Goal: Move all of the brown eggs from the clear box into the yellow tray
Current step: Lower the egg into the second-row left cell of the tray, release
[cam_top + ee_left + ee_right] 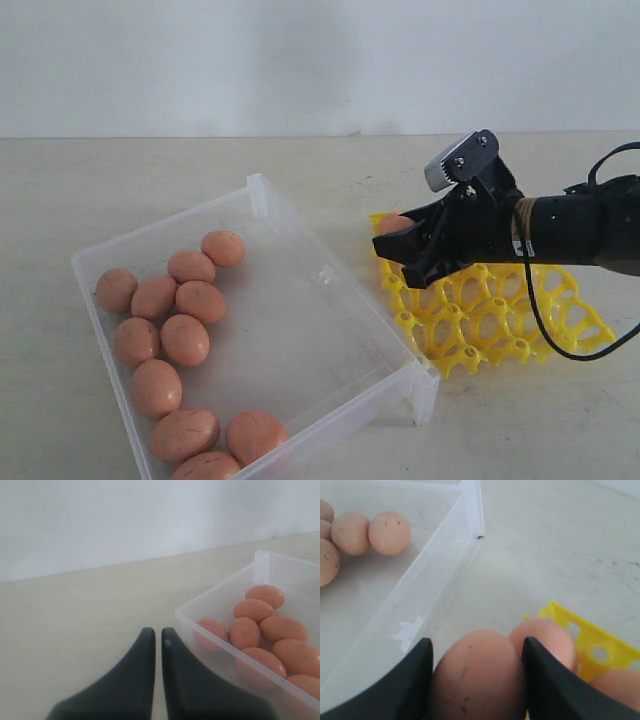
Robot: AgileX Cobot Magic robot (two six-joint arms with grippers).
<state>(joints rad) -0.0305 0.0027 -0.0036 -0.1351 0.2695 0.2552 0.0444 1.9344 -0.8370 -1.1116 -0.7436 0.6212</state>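
Box wall (345,282) stands between eggs (185,340) and tray (468,357).

You face a plain, pale grey-white wall (300,60) that fills the upper part of the exterior view. It meets the work surface (120,190) along a straight horizontal line. The work surface is a matt, cream-beige top. Note the faint dark scuff marks (600,560) on it in the right wrist view. Lighting is soft and even. Shadows on the surface are weak, with blurred edges.
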